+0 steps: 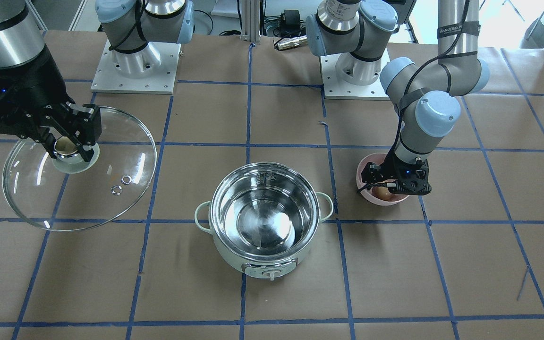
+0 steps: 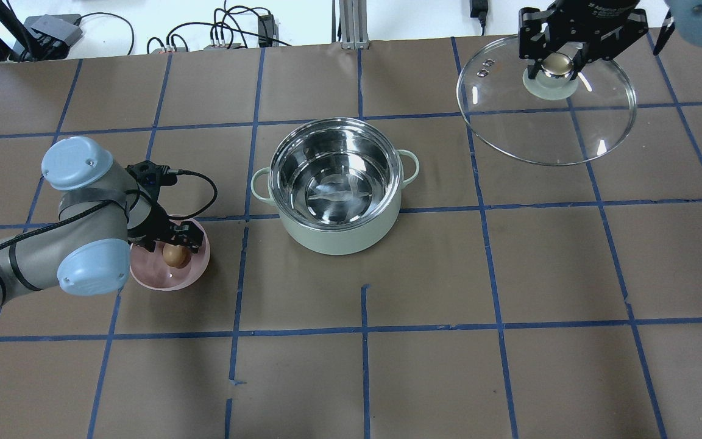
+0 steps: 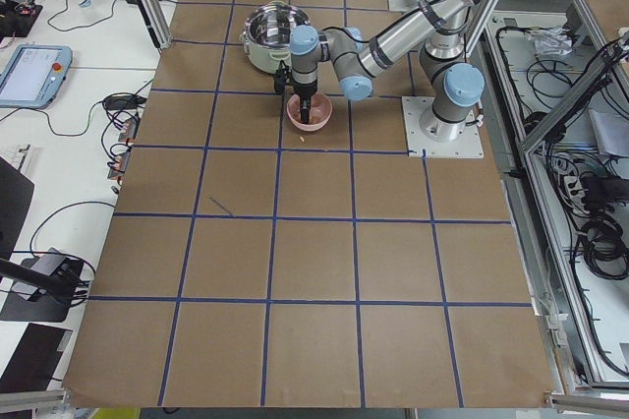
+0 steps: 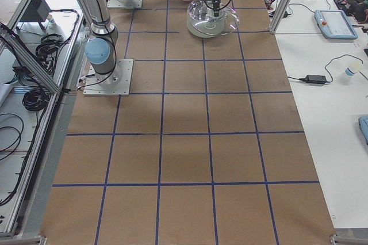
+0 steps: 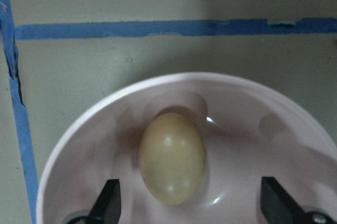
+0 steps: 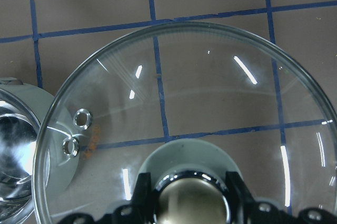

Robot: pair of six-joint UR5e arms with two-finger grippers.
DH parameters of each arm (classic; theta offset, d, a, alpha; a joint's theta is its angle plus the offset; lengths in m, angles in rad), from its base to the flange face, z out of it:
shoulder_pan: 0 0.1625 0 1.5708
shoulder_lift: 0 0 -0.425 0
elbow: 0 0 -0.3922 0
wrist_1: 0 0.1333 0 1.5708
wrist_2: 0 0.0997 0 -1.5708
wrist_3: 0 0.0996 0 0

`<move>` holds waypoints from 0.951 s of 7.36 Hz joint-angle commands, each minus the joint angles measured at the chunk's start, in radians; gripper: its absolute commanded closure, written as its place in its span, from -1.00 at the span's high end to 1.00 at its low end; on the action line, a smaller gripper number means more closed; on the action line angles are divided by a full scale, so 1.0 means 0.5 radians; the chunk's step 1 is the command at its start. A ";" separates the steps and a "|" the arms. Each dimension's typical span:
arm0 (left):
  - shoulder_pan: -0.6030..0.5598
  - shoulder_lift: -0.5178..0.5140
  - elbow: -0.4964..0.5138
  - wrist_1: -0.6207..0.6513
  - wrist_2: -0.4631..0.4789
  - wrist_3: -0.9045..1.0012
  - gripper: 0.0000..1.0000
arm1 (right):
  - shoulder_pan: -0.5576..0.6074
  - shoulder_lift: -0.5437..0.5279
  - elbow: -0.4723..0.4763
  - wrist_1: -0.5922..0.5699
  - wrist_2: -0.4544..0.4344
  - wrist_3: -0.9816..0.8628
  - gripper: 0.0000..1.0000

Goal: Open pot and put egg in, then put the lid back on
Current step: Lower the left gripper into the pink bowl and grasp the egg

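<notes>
The mint-green pot (image 2: pixel 336 189) stands open in the middle of the table, its steel inside bare; it also shows in the front view (image 1: pixel 265 221). The brown egg (image 2: pixel 173 255) lies in a pink bowl (image 2: pixel 195 274) to the pot's left. My left gripper (image 5: pixel 187 205) is open, its fingers (image 5: pixel 109 200) reach down into the bowl on either side of the egg (image 5: pixel 171 157) without closing on it. My right gripper (image 2: pixel 557 61) is shut on the knob of the glass lid (image 2: pixel 546 122) and holds it in the air at the far right, clear of the pot.
The brown table cover carries a grid of blue tape (image 2: pixel 363 329). The arm bases (image 1: pixel 135 61) stand at the robot's side. Cables and power bricks (image 2: pixel 52 27) lie beyond the far edge.
</notes>
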State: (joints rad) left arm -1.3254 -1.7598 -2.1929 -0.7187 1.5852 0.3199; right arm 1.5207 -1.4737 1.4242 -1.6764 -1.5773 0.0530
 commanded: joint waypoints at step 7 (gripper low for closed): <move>0.000 -0.048 -0.072 0.176 -0.056 0.063 0.79 | -0.075 -0.029 0.026 0.030 0.007 -0.106 -0.39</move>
State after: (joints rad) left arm -1.3254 -1.7796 -2.2259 -0.6296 1.5570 0.3513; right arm 1.4834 -1.4876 1.4363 -1.6622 -1.5744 0.0002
